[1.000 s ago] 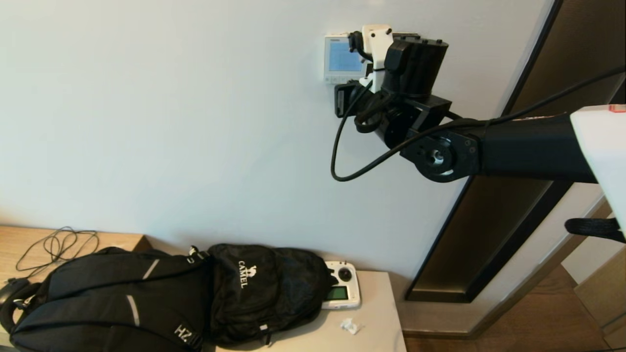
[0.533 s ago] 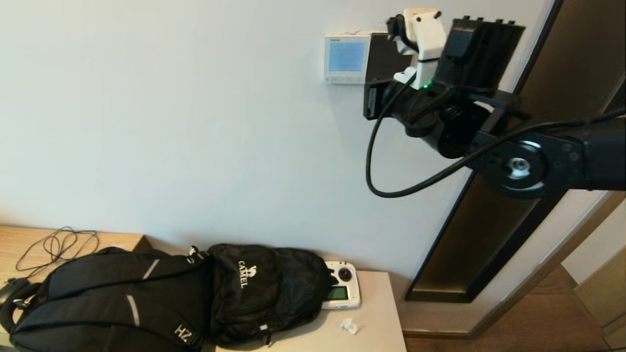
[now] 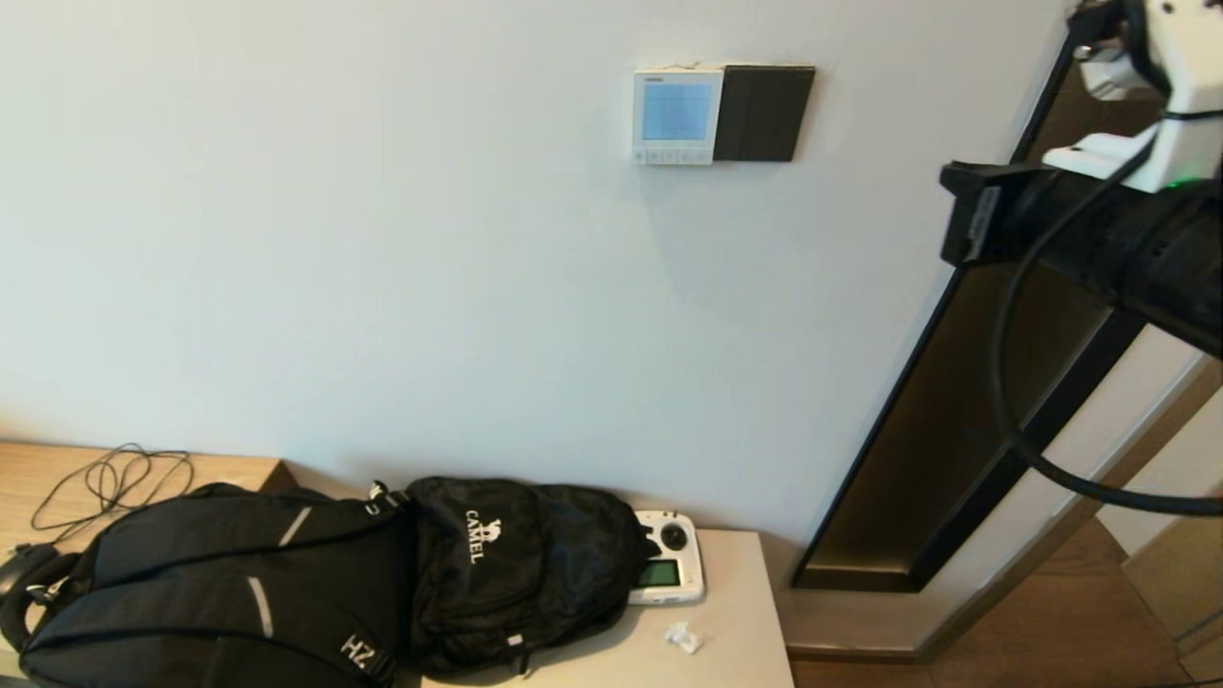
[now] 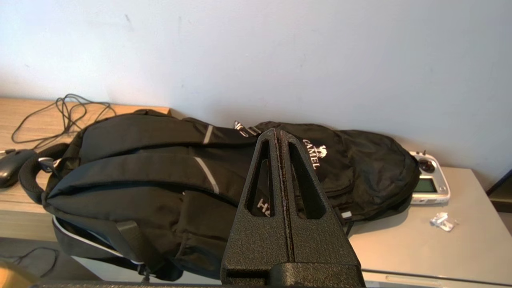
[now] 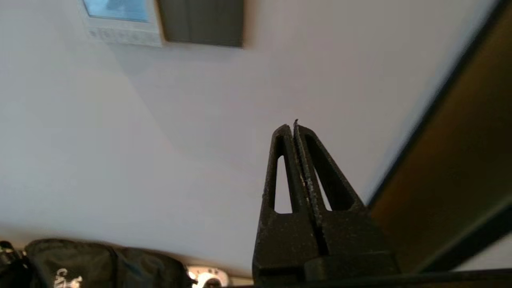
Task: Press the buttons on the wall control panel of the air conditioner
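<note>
The robot's right arm [image 3: 1099,239] is matt black, carrying a white plastic camera mount [image 3: 1166,86] with a small green light and a thick black cable [image 3: 1013,382] looping below. Each gripper, left [image 4: 279,138] and right [image 5: 294,127], has textured black tapering jaws with long triangular cut-outs.

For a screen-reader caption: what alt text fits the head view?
A white control panel with a pale blue screen and a row of buttons hangs on the wall beside a dark switch plate. The right arm shows at the right edge; a black backpack lies below.
</note>
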Available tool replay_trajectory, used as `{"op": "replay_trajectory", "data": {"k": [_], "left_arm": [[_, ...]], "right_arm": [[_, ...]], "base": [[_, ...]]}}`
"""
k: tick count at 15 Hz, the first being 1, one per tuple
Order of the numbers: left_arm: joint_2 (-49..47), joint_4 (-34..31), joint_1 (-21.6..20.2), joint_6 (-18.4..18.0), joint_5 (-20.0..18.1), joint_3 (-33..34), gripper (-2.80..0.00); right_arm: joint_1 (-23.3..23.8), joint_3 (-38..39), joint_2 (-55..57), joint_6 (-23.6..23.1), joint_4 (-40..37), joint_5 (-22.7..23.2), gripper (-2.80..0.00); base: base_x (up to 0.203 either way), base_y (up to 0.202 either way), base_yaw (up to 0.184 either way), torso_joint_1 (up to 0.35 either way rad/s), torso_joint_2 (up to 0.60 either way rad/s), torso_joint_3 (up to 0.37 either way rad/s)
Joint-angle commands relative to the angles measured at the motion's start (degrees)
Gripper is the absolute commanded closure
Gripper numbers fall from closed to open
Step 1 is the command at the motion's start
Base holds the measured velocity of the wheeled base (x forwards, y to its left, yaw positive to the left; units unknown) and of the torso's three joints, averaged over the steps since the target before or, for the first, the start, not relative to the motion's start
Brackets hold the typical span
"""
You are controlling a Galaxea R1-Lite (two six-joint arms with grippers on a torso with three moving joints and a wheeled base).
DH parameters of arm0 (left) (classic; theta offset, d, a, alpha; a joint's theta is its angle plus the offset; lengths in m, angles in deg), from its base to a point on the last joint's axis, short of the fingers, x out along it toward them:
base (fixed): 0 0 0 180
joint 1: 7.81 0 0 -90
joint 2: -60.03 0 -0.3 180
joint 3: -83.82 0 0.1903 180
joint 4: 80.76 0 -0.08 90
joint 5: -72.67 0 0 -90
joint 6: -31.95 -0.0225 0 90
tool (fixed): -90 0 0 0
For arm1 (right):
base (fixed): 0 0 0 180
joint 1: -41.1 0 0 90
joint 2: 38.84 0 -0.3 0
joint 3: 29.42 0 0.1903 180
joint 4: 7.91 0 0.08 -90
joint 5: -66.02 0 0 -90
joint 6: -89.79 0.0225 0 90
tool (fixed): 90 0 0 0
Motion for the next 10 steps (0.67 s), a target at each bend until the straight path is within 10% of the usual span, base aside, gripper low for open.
{"op": "replay_trajectory", "data": {"k": [1,10], "left_arm": [[0.02,0.02,-0.02,0.00,0.08,0.00,0.00],[0.08,0.02,-0.02,0.00,0.05,0.00,0.00]], "right_arm": [[1.60,4.56,-8.34,-0.07,-0.43,-0.45,0.00],[18.21,23.46,-29.06,1.20,-9.66,9.44,0.00]], "base": [[0.000,0.000,0.000,0.000,0.00,0.000],[0.000,0.000,0.000,0.000,0.00,0.000]]}}
